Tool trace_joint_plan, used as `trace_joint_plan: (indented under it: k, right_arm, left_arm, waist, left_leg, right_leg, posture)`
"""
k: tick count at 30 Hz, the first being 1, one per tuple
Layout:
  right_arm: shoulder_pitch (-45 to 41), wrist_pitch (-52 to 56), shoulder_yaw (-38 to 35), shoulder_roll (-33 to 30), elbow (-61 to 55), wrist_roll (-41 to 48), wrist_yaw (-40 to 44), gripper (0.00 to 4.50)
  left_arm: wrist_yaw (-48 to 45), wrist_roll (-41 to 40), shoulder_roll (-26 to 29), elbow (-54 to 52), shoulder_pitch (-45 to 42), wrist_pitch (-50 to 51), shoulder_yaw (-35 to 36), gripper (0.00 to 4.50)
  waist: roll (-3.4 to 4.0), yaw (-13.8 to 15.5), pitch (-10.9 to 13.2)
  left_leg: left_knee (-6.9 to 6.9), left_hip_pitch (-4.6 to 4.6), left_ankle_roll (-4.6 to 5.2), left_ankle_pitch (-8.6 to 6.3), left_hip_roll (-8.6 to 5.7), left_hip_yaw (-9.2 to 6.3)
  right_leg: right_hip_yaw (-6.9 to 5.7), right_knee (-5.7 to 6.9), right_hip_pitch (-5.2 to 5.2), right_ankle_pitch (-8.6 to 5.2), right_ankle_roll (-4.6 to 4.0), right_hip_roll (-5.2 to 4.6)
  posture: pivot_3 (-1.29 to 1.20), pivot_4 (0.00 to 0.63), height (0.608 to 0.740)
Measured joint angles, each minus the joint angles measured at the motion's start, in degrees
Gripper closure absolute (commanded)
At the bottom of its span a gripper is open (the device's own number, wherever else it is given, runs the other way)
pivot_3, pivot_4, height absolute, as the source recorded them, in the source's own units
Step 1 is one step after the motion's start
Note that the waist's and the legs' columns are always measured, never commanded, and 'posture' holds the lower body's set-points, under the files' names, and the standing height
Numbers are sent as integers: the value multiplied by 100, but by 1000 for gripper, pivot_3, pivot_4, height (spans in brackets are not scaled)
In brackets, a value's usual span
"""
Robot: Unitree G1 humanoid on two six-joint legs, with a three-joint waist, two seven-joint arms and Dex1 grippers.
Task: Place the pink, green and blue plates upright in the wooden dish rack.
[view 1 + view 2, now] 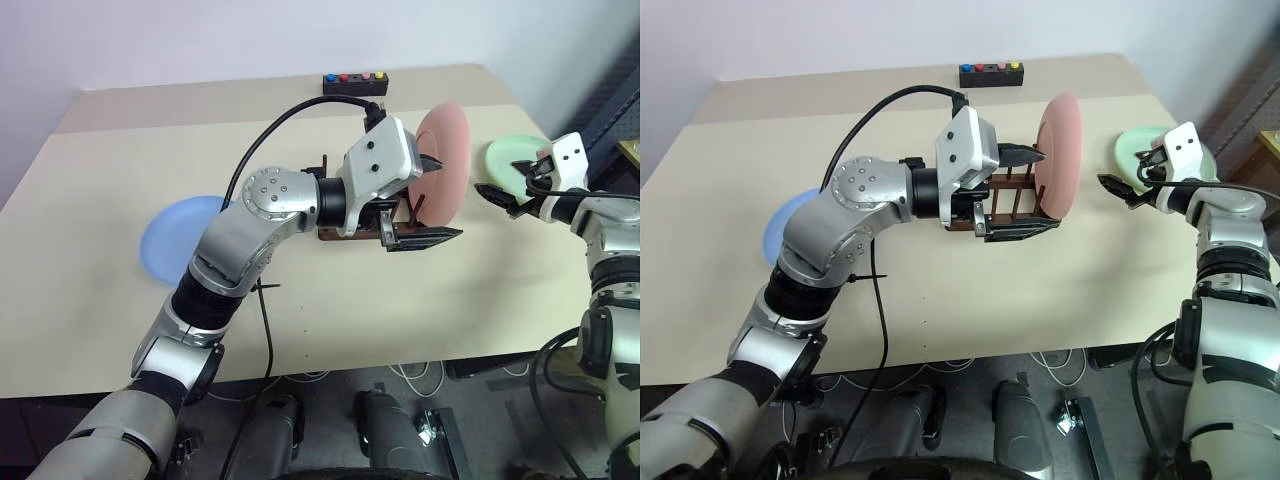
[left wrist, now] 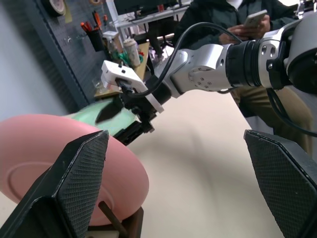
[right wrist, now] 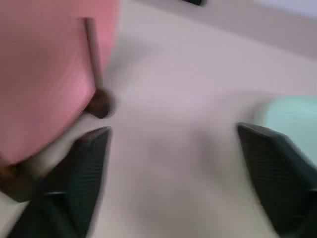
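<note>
- Pink plate (image 1: 1058, 155) stands upright in the wooden dish rack (image 1: 1002, 205), table centre.
- Left gripper (image 1: 1018, 190) spread wide, empty, crowding the rack's 9 o'clock side.
- Right gripper (image 1: 1127, 187) wide, empty, beside the green plate (image 1: 1132, 148) at 3 o'clock.
- Blue plate (image 1: 178, 238) flat at 9 o'clock; button box (image 1: 991, 73) at 12.

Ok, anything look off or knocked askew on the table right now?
Nothing stands out. The pink plate stands upright in the rack; the green plate and the blue plate lie flat on the table, not yet racked.
</note>
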Motion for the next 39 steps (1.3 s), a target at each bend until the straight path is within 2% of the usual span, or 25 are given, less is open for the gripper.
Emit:
trace_joint_plan:
  k: [4, 11, 16, 22, 39]
  right_arm:
    - [0, -102, 157, -38, 205, -290, -672, 37]
    - [-152, 600, 94, -34, 735, -392, -1614, 37]
    - [-304, 841, -69, 54, 809, -268, -1624, 37]
    - [-308, 851, 126, 185, 824, -436, -1382, 37]
    - [-561, 1779, 18, 180, 961, -396, -1312, 37]
  left_arm:
    - [11, 12, 4, 49, 3, -5, 2, 0]
    - [42, 40, 4, 99, 6, -8, 2, 0]
    - [75, 43, 5, 101, 8, -8, 2, 0]
    - [111, 43, 15, 101, 20, -7, 2, 0]
    - [150, 38, 48, 99, 35, 8, 3, 0]
  waist:
    - [0, 0, 0]
    - [0, -18, 0]
    - [0, -21, 0]
    - [0, -20, 0]
    - [1, -19, 0]
  left_leg:
    - [0, 0, -1, 1, 0, 1]
    - [-1, 0, -2, 2, 0, 3]
    - [-1, 0, 3, -1, 1, 3]
    - [0, 0, 2, 0, 0, 3]
    - [0, 0, 3, -1, 0, 3]
  right_leg:
    - [1, 0, 0, 0, 0, 0]
    - [3, 0, 0, 0, -1, 1]
    - [3, 0, 0, 0, -1, 2]
    - [3, 0, 0, 1, 0, 2]
    - [3, 1, 0, 1, 0, 2]
  posture:
    - [0, 150, 740]
    - [0, 150, 740]
    - [0, 150, 740]
    - [0, 150, 740]
    - [0, 150, 740]
